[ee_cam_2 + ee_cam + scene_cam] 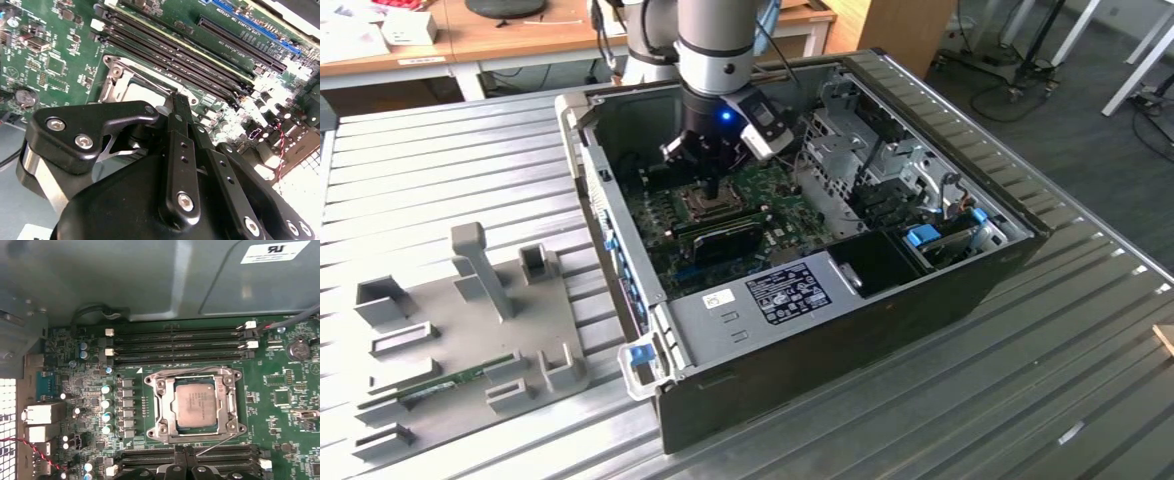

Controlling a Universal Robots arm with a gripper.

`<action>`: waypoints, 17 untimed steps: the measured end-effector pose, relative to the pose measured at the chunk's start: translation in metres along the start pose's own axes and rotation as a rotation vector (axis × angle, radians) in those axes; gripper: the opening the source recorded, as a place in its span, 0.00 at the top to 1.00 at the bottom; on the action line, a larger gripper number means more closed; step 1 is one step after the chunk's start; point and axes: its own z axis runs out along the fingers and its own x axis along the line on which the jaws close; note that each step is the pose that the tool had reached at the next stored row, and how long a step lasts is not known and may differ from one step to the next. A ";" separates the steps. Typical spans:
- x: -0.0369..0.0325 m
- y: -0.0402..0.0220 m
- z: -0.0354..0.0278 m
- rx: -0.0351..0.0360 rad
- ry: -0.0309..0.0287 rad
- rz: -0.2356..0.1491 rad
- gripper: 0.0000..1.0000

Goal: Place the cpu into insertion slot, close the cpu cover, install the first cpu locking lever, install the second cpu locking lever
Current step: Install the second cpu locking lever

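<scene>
The cpu (195,402) lies flat in the insertion slot (160,386) on the green motherboard (280,390). The silvery cpu cover (230,401) is folded down around the chip. One thin wire lever (185,372) runs along the slot's edge by the memory slots. A second wire lever (216,445) sticks out at an angle on the opposite side, close to my gripper (185,458). In the second wrist view my gripper (176,100) is shut, its tips at the edge of the cover (111,87). In the exterior view the gripper (707,190) hangs inside the computer case, right over the slot.
Long black memory slots (175,346) flank the socket on two sides. The open case walls (594,150) and the drive cage (854,150) hem in the arm. A grey fixture plate (467,320) with posts lies on the ribbed table at the exterior view's left.
</scene>
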 end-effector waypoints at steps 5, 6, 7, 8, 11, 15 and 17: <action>0.0039 -0.0007 0.0074 0.0008 0.0003 -0.006 0.89; 0.0048 -0.0008 0.0086 0.0012 0.0003 -0.007 0.89; 0.0054 -0.0009 0.0095 0.0021 0.0004 -0.008 0.89; 0.0059 -0.0010 0.0103 0.0032 0.0003 -0.009 0.89; 0.0069 -0.0011 0.0115 0.0046 0.0003 -0.011 0.89; 0.0106 -0.0016 0.0151 0.0054 0.0003 -0.012 0.89; 0.0124 -0.0018 0.0168 0.0063 0.0003 -0.013 0.89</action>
